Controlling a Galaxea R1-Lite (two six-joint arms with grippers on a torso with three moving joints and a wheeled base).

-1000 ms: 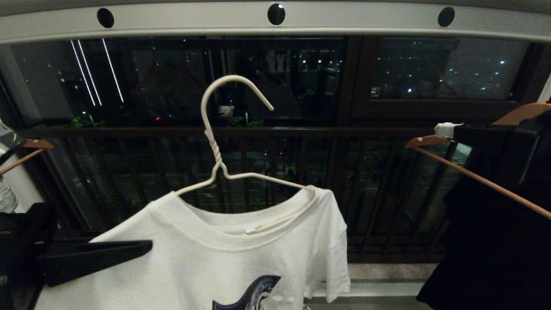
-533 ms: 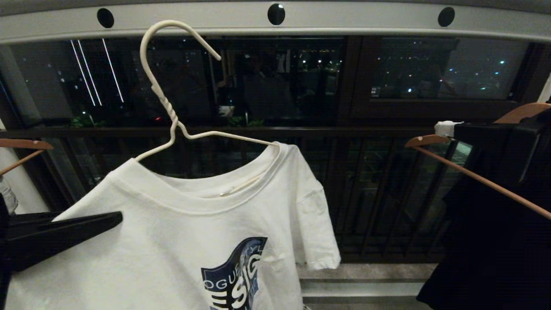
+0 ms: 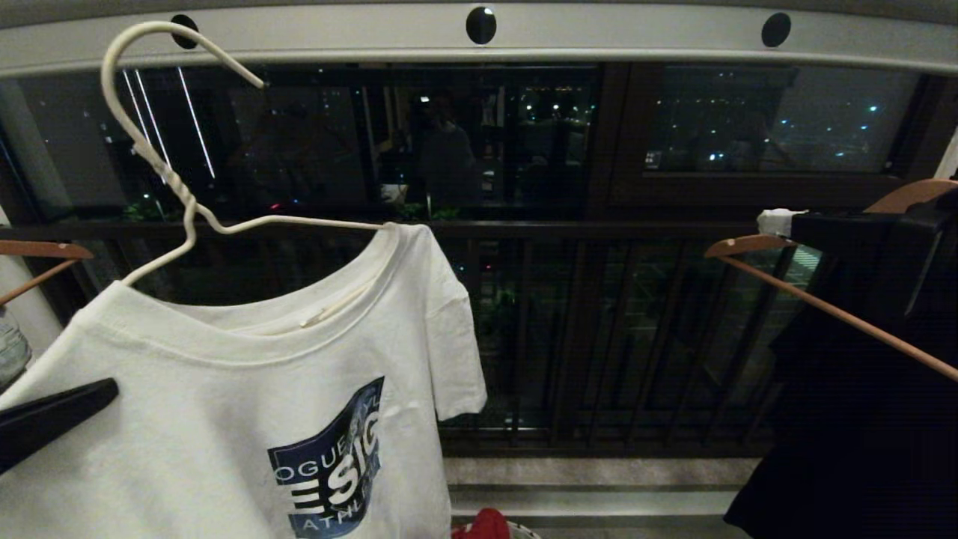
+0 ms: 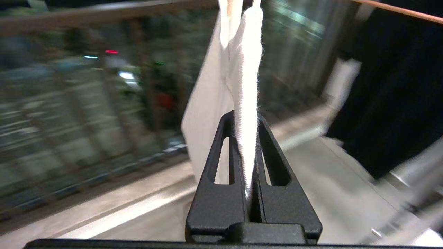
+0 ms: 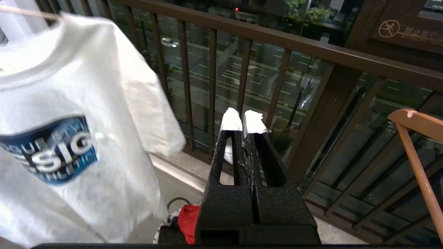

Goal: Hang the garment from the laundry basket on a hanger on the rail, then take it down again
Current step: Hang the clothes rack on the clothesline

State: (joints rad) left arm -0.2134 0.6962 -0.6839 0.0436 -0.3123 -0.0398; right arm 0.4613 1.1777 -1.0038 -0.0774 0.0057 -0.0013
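The white garment (image 3: 224,359) with a dark blue chest graphic hangs on the thin white wire hanger (image 3: 183,201) at the left. The hanger's hook reaches up in front of the pale grey rail (image 3: 599,37), by its leftmost hole; I cannot tell whether it rests on the rail. My left gripper (image 3: 112,389) comes in from the lower left, shut on the shirt's shoulder fabric (image 4: 242,69) pinched between its fingers (image 4: 221,145). My right gripper (image 5: 243,119) is shut and empty, held still at the right (image 3: 778,223). The laundry basket (image 5: 162,226) stands on the floor below.
A red cloth (image 5: 188,218) lies in the basket. A large black garment (image 3: 846,419) on a brown wooden hanger (image 3: 823,307) fills the right side. Another wooden hanger (image 3: 37,251) shows at the far left. The dark brown balcony railing (image 3: 599,228) runs behind.
The hanger with the shirt has risen and swung left, its hook now up at the rail's left hole. My left gripper moved left with it. The right arm stayed still.
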